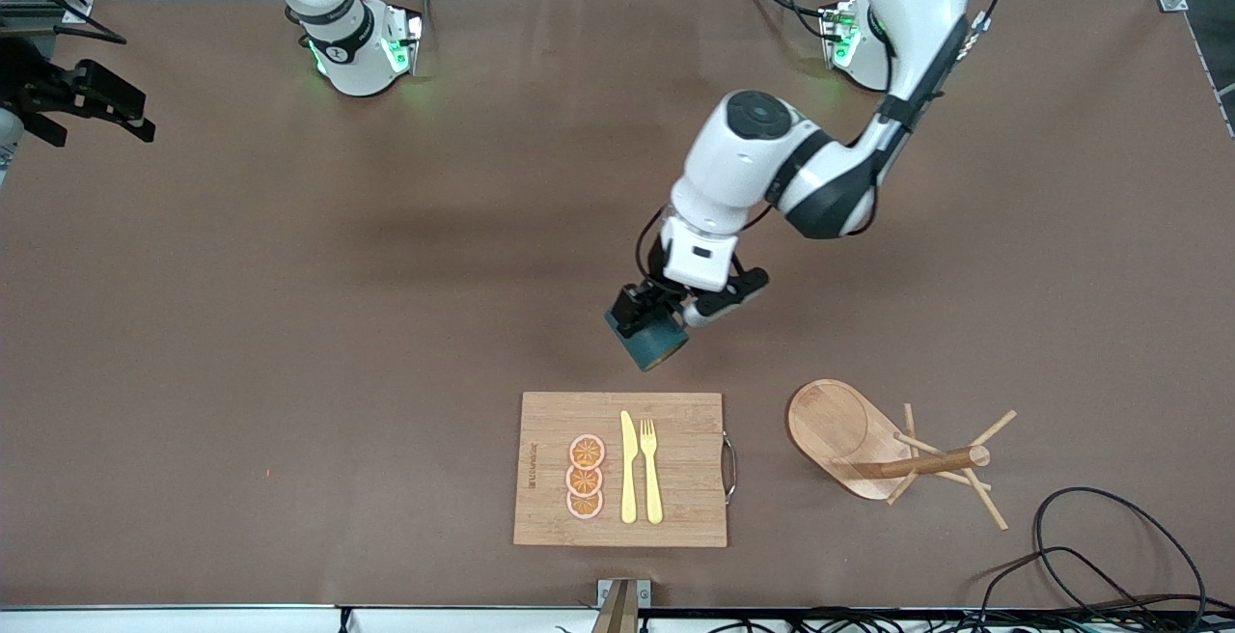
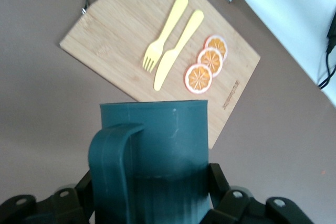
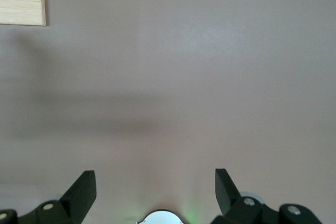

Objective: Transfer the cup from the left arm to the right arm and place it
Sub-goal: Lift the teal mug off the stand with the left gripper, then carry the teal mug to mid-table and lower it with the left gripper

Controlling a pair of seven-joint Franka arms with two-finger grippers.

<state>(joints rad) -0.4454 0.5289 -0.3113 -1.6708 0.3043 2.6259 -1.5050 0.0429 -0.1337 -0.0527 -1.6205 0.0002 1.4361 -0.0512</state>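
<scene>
Left arm reaching down from the upper right of the front view, elbow bent, wrist tipped toward the lower centre. Left end effector [image 1: 654,310] clamped on the cup [image 1: 654,344], held in the air over bare counter [image 1: 289,324] just above the board [image 1: 579,498] in the frame. In the left wrist view, fingers [image 2: 218,182] pressed against both sides of the cup [image 2: 163,150], loop handle facing the camera.

Cup tilted, long axis slanting down toward the lower centre of the front view; the end pointing at the board shows a tan face, probably the mouth, though hard to be sure from this angle.

Right arm waiting, its base and gripper visible at upper left of the front view. Right end effector [image 3: 155,187] spread wide, holding nothing, with plain counter under it and a corner of the board at the upper left of its wrist view.

On the board: knife [image 1: 628,467], fork [image 1: 651,469] and three orange slices [image 1: 585,477], all lying flat. Tipped wooden rack [image 1: 907,459] at lower right of the front view, near the board. Cables [image 1: 1110,556] at the bottom right corner. Wide open brown surface across the centre and left of the frame, up to the counter's edges.
</scene>
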